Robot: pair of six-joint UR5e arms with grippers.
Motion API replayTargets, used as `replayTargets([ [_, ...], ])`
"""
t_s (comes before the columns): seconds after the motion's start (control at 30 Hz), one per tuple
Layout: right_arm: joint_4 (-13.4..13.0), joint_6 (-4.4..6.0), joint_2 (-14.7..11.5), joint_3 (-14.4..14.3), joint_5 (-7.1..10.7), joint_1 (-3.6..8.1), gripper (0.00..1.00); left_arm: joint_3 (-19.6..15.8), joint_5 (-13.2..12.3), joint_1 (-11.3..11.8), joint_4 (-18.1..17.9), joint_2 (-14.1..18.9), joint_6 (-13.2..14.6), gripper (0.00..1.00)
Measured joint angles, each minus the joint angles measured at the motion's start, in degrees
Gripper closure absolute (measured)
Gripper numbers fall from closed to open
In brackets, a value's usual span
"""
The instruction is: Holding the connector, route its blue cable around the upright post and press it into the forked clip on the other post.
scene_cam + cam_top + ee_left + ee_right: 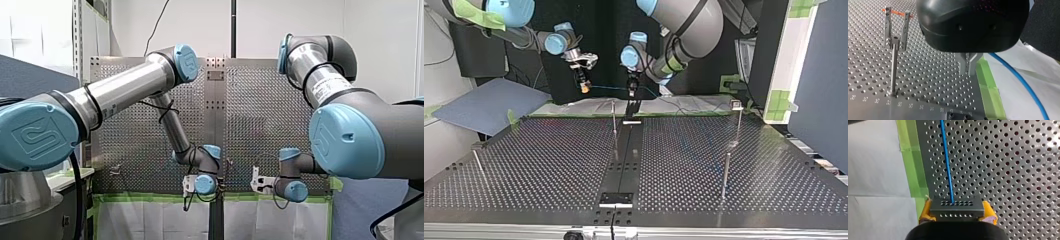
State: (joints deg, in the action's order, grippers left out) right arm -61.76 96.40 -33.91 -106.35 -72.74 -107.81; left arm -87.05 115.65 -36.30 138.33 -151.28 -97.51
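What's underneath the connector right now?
The perforated table shows near its green tape edge, white sheet beyond. The connector and my right hand hide the spot directly below.

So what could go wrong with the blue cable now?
1. The connector sits between my right gripper's yellow pads, so a hard tug on the blue cable might slip it out.
2. The forked clip has a narrow gap, so the cable might miss it.
3. My left gripper hangs close to the cable and might snag it.
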Motion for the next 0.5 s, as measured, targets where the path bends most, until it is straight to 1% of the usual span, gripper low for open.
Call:
replayTargets([
  [0.1, 0.07, 0.02, 0.04, 0.17, -0.01, 0.48, 1.00, 0.03, 0.03, -0.06, -0.02, 0.11, 0.05, 1.00],
  [0.23, 0.12, 0.07, 0.06, 0.34, -0.22, 0.85, 1.00, -0.01, 0.28, -0.24, -0.06, 0.41, 0.22, 1.00],
  [0.33, 0.10, 0.09, 0.06, 0.45, -0.30, 1.04, 1.00, 0.00, 0.41, -0.56, -0.05, 0.60, 1.01, 1.00],
  [0.5, 0.15, 0.07, 0.09, 0.68, -0.25, 1.15, 1.00, 0.68, 0.76, -1.30, 0.00, 0.75, 3.25, 1.00],
])
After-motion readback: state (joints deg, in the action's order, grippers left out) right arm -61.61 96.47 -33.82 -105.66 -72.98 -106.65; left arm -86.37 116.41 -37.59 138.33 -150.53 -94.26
